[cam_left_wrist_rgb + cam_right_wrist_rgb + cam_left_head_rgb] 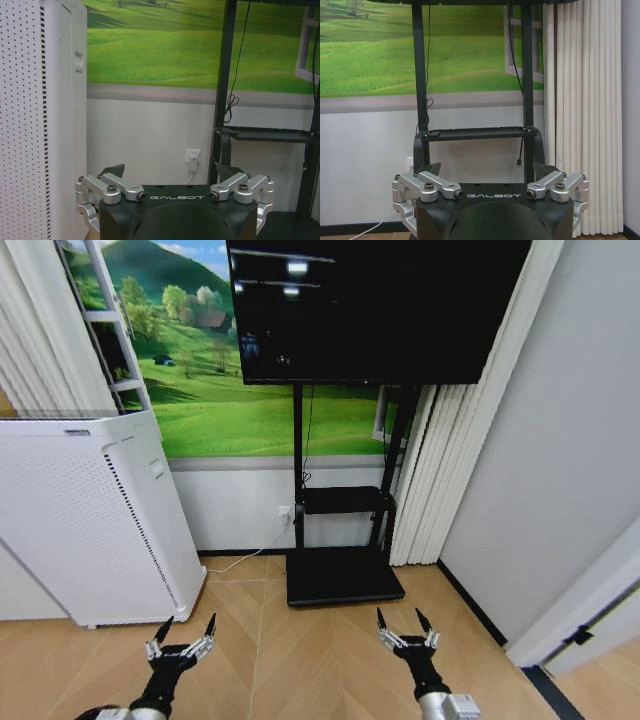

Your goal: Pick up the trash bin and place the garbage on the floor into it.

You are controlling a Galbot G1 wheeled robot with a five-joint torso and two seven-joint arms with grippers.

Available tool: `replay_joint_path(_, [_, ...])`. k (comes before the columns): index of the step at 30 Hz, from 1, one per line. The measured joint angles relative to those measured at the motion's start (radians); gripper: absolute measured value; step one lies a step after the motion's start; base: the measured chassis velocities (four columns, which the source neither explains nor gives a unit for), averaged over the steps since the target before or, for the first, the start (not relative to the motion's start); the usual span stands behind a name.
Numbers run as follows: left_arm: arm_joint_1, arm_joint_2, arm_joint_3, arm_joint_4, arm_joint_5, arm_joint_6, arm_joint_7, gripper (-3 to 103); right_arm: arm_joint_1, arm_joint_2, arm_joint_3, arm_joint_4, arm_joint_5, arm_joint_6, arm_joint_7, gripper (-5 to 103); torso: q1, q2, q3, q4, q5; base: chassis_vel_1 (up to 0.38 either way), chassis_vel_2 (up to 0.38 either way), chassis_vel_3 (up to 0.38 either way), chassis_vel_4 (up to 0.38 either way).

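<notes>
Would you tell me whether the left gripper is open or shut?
Open: the left gripper has its fingertips spread apart over the floor, with nothing between them.

We see the floor [300,640] in matt tan wood parquet. The purifier [90,520] is white perforated plastic, smooth. The screen [370,300] is glossy black; its stand [345,575] matt black metal. Each gripper, left [183,630] and right [405,625], pairs bare silvery metal links with black fingers [114,170].
</notes>
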Motion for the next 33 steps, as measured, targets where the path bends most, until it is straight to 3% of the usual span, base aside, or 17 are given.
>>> replay_joint_path(23, [0.0,0.0,0.0,0.0,0.0,0.0,0.0,100,0.0,0.0,0.0,0.0,0.0,0.0,0.0,100,0.034,0.088,0.054,0.0,0.0,0.0,0.0,0.0,0.0])
replay_joint_path(33, [0.0,0.0,0.0,0.0,0.0,0.0,0.0,100,0.0,0.0,0.0,0.0,0.0,0.0,0.0,100,0.053,0.135,0.082,-0.0003,0.0001,0.078,0.112,-0.097,-0.108])
